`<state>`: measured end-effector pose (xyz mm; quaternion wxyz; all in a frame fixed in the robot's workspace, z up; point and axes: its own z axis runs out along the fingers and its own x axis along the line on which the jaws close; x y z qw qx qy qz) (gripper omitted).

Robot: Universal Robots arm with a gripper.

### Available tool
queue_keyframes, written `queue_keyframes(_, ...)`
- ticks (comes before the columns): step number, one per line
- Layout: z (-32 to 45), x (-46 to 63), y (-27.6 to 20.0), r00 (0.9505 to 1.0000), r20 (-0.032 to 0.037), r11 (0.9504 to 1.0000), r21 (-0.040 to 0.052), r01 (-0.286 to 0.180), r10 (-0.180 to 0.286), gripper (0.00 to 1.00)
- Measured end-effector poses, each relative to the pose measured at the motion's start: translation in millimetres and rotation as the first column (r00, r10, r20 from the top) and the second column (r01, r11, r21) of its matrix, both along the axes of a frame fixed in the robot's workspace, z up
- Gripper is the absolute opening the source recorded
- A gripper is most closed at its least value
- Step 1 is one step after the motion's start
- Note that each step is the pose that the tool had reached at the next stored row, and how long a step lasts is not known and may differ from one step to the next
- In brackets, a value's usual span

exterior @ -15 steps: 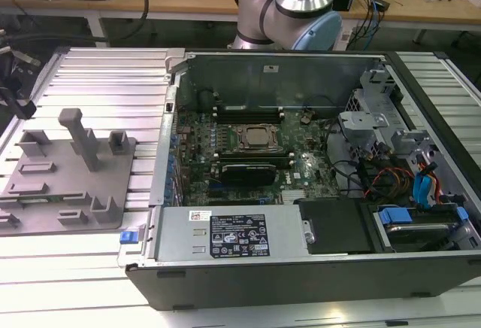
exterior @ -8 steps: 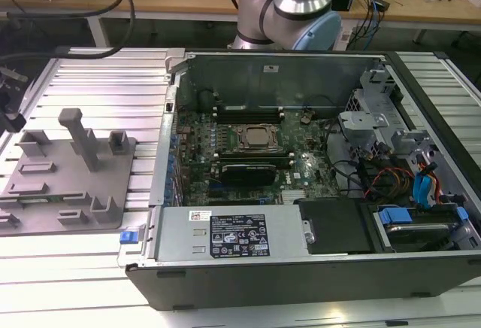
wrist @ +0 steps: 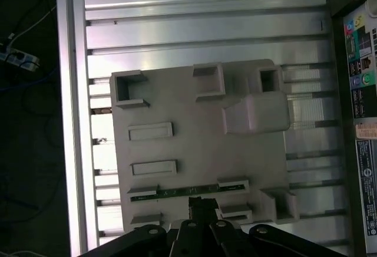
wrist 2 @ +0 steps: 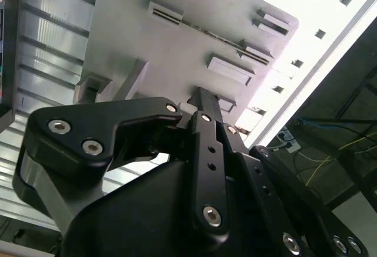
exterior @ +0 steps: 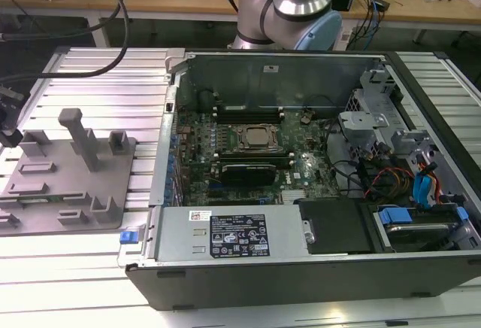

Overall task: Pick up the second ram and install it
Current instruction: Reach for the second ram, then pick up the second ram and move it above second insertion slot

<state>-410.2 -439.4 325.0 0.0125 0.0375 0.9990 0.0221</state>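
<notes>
Exterior view
Tray: grey plastic slotted tray lying on the ribbed aluminium table; its near corner is cut off by the picture's edge.
Case: open black computer case just beside the tray, on the exterior view's right, with the large green motherboard inside.
Arm: silver-and-blue robot arm behind the case, its upper part cut off.

First wrist view
Second ram: long, thin green second ram on edge in a tray slot, showing just its top edge.
Gripper: black gripper over the tray beside that slot, tips pressed together, holding nothing.

Second wrist view
Second ram: a thin dark line in the slot, its colour hard to make out.
Gripper: its black links hide the tray's near part.
</notes>
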Motion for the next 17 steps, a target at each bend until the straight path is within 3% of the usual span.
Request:
queue_keyframes(13, -0.3, 0.0, 0.0, 1.0, 0.0, 1.0, 0.0, -0.001, 0.001, 0.08)
queue_keyframes(17, -0.5, 0.0, 0.0, 0.9993, 0.0, 0.9993, -0.0001, -0.036, 0.036, 0.08)
